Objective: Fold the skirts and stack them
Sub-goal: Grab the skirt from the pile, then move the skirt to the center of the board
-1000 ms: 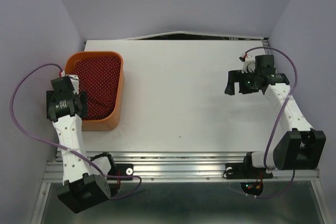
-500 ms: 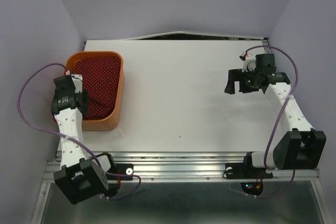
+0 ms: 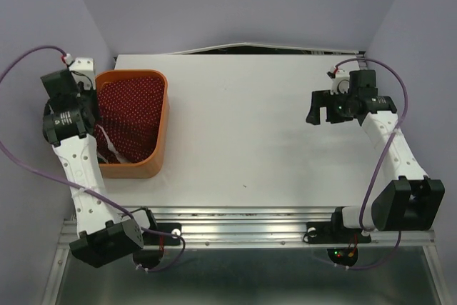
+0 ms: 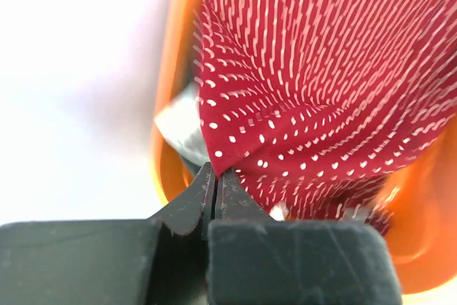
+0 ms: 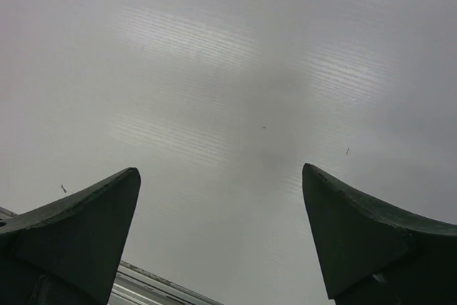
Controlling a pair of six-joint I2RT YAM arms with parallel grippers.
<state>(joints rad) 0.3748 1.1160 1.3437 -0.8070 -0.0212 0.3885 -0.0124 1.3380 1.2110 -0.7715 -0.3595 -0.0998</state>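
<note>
extraction of the red cloth skirt with tiny white dots (image 4: 321, 83) from the orange plastic basket (image 3: 163, 123) looks to be the step in hand. the skirt lies bunched inside the basket at the table's left side. the left gripper (image 4: 216, 173) has its jaws pressed together on a small peak of the fabric near the basket's wall. a scrap of pale cloth (image 4: 178, 123) shows just under that peak, possibly the plain white skirt; whether it is caught too i cannot tell.

to do this well, the lift should go straight up and slowly, so the red skirt peels clear of the rim without dragging the basket or hauling the pale piece along. the pinch is thin, right at the fabric's edge, so a jerk could let it slip. once free, it should be carried toward the bare white tabletop (image 3: 243, 126). the right gripper (image 5: 220, 169) hovers well apart over that surface, jaws spread wide and holding nothing. it seems well placed to take a second corner and help spread the skirt flat.
</note>
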